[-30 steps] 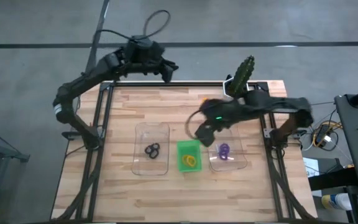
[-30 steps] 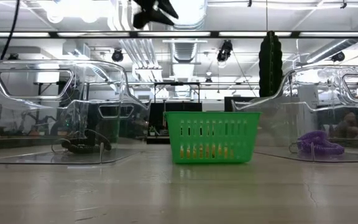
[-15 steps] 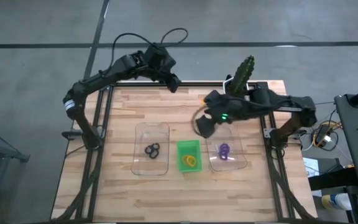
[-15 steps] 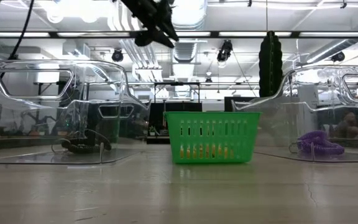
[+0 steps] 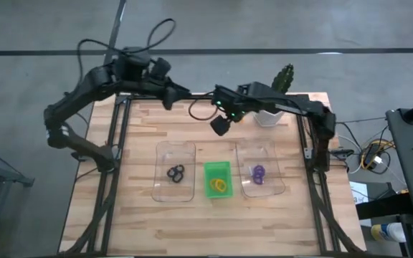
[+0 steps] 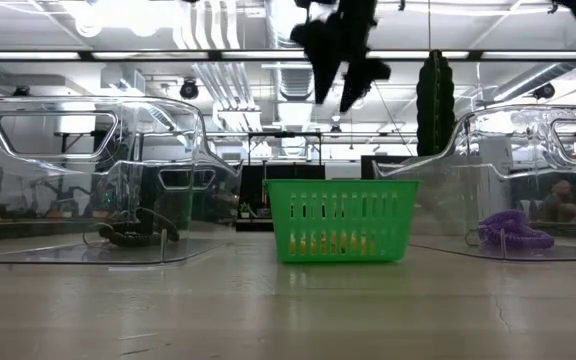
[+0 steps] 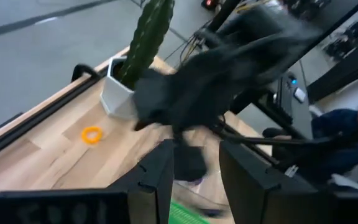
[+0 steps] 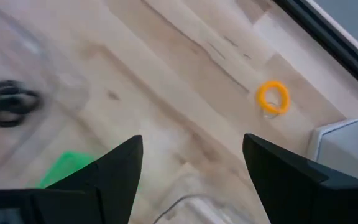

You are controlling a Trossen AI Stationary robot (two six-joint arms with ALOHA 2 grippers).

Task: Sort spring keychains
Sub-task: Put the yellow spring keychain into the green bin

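Black spring keychains (image 5: 176, 173) lie in the left clear tray (image 5: 165, 150). Orange ones (image 5: 221, 185) lie in the green tray (image 5: 212, 169), purple ones (image 5: 258, 173) in the right clear tray (image 5: 272, 152). One orange keychain (image 8: 272, 98) lies alone on the wood near the cactus pot, also seen in the left wrist view (image 7: 92, 134). My right gripper (image 5: 219, 125) hangs open above the table, on the far side of the green tray, touching nothing. My left gripper (image 5: 171, 97) is open over the table's far edge and holds nothing.
A cactus in a white pot (image 5: 271, 109) stands at the far right of the table, close to the right arm. The two arms lie near each other along the far edge. Bare wood shows on the near side of the trays (image 5: 206, 222).
My right gripper has come down and moved from above the gap between the green and right clear trays toward the far edge and the left. My left arm has swung and its gripper has shifted toward the table's left along the far edge. The keychains have stayed where they were.
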